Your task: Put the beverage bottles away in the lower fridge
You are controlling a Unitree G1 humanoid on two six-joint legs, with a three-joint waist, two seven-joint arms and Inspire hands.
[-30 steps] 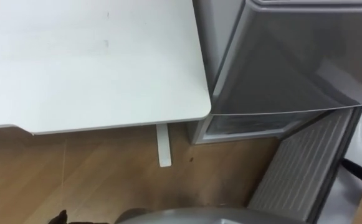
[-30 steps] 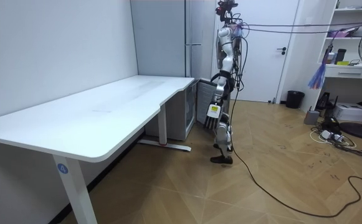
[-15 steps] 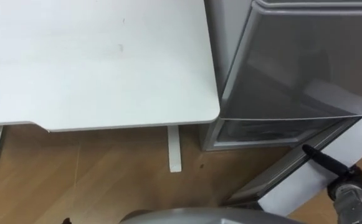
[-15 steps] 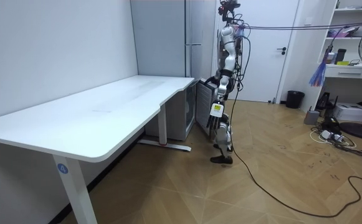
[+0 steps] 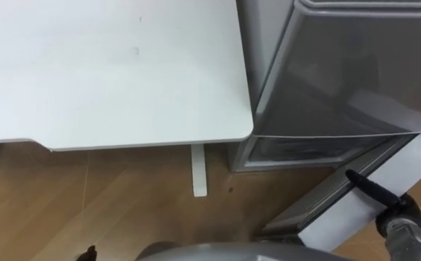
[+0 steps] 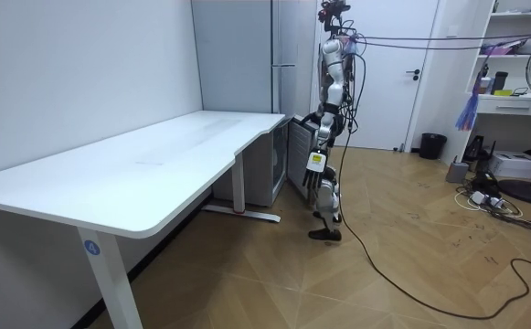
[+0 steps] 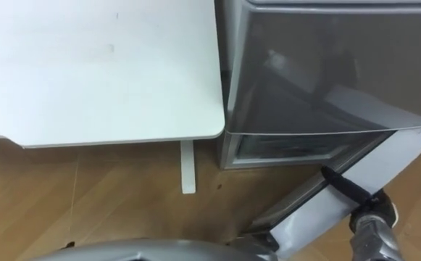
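White desk [image 6: 155, 169], wood floor [image 6: 411, 274], white door [image 6: 393, 100]

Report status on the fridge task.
Right hand at lower fridge door; door ajar. Left hand low at side. White table close beside fridge.

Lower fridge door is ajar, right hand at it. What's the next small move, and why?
Probably ease the lower door shut with the right hand: the door stands ajar, and the hand lies at its outer side, placed to push.

Eye views: fridge [image 5: 340, 72] and table [image 5: 109, 65] seen closely, steeply from above. Room view: both taken from afar, along the table.
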